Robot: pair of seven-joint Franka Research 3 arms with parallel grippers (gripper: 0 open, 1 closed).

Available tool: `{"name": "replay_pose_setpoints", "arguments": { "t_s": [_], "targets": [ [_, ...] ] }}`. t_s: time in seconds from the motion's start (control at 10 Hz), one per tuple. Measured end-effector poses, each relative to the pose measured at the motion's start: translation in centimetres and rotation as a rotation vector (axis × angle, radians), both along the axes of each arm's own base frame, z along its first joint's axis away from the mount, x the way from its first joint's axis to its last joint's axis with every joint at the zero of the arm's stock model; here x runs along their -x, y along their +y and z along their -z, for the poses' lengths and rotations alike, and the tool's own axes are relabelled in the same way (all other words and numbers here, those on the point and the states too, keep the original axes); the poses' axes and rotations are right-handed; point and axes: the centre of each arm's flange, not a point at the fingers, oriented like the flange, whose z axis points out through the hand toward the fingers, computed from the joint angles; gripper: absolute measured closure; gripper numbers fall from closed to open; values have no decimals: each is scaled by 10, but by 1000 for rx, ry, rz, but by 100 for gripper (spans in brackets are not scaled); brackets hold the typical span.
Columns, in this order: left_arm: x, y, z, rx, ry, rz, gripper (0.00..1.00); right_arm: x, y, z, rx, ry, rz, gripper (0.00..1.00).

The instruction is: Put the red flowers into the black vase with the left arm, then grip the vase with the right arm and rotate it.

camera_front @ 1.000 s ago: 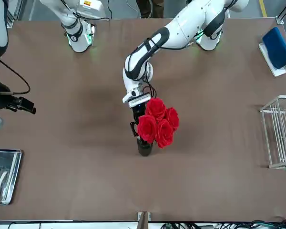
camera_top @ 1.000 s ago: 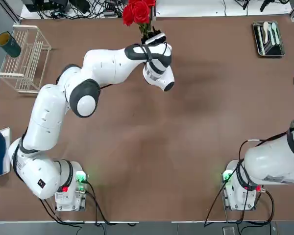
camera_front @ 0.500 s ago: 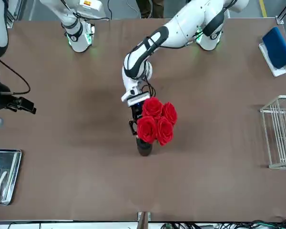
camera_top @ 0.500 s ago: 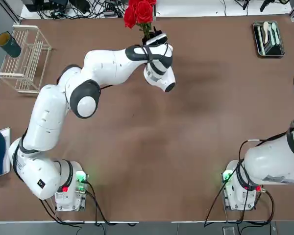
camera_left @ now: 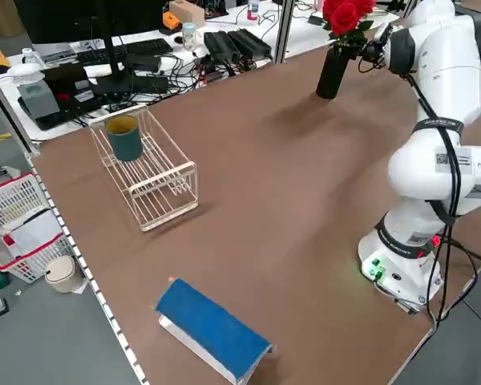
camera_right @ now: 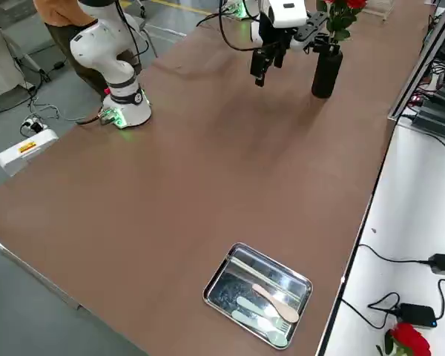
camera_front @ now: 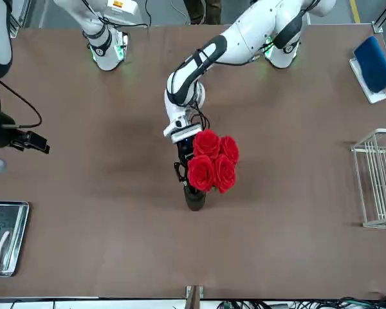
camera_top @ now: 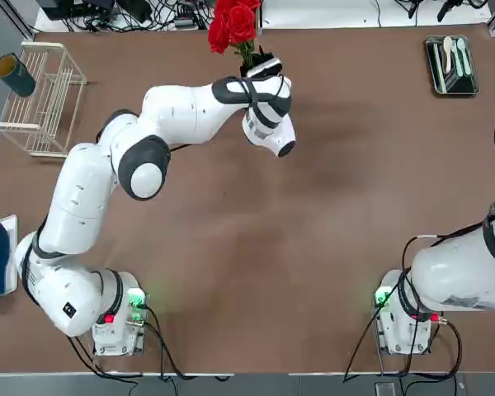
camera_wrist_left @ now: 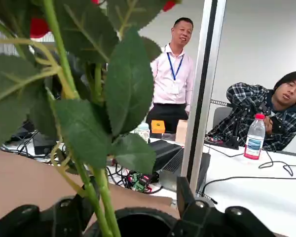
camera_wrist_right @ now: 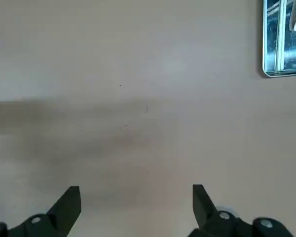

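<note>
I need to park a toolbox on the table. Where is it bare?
The widest bare patch lies mid-table between the two arm bases, short of the black vase. Crowded spots: around the vase, where the left gripper sits at the red flowers, the wire rack and the metal tray.

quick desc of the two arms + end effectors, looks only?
Both arms are glossy white with grey-black joint rings. The left arm has a base with a red button and green light; the right arm trails black cables. The end effectors are black: left, right.
</note>
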Motion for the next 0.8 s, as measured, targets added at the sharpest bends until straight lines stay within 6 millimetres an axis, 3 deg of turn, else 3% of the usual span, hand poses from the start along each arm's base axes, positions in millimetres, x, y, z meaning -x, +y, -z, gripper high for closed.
{"name": "replay_pose_setpoints", "arguments": {
  "t_s": [0.2, 0.8],
  "targets": [
    [3, 0, 14, -15, 13, 2, 29, 0, 0, 0, 0, 1, 0, 0],
    [5, 1, 15, -62, 15, -15, 29, 0, 0, 0, 0, 0, 0, 0]
  ]
}}
